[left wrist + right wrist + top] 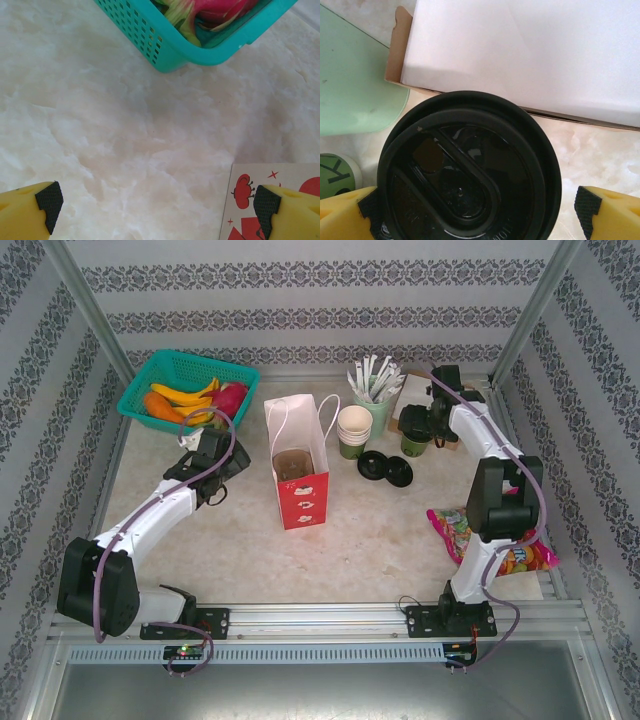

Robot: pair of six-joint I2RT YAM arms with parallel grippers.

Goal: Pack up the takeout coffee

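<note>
Coffee (470, 170) crowded — green holder (350, 80) beside, white box (520, 55) behind.

On the takeout coffee (465, 175), raised letters curve along the black lid's lower right rim, upside down and too cut off to read. At lower left, a green cup (332, 175) bears a dark K-like mark. The paper bag (280, 175) carries red stars and a rounded red figure.

The lid (470, 170) is glossy black plastic. Behind it lies matt white paper (530, 55) on brown cardboard (397, 45); left of it, a matt green holder (355, 85). The table (125, 125) looks like smooth marbled stone; the basket (165, 45) is teal plastic mesh.
</note>
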